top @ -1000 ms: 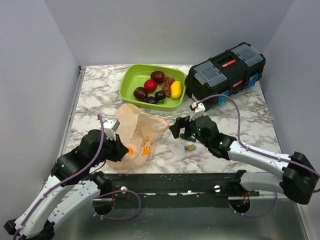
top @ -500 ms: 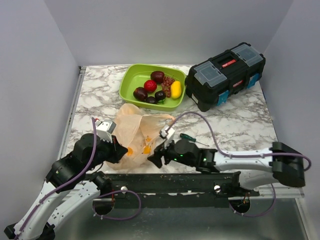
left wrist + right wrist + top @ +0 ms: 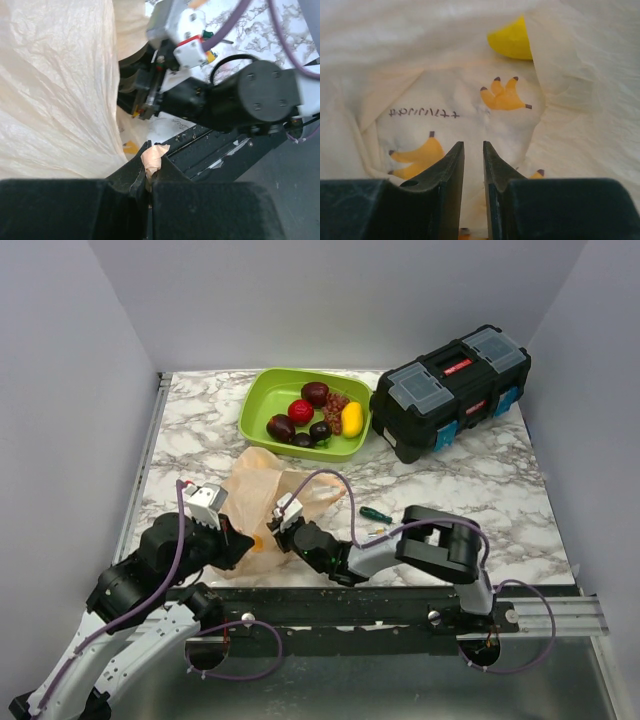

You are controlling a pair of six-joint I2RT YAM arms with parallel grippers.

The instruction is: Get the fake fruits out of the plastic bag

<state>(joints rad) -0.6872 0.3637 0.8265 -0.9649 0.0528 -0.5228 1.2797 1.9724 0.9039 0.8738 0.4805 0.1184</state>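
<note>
At the near edge, the left gripper is clenched on a small fold of the plastic bag, at the bag's near left side. Just beside it, the right gripper is pushed in among the folds of the bag. Its jaws stand almost together, with only a thin slit, and I cannot tell if they pinch the film. The right arm is folded sharply, and its elbow is over the near part of the table. Its purple cable arches over the bag.

Inside the bag one yellow fruit shows, beyond the right fingertips and partly covered by film. The banana shapes around it are print on the film.

One green-handled screwdriver lies on the marble just right of the bag, near the folded elbow.

Farther back, one lime-green tray stands behind the bag. It holds the other fake fruits: four dark purple, one red, one yellow and one grape bunch, seven together. One black toolbox stands just beside the tray's right side.

Bare marble lies right of the screwdriver up to the table's right edge, and also along the left edge beside the bag and the tray. Walls close the table on the left, right and far sides.
</note>
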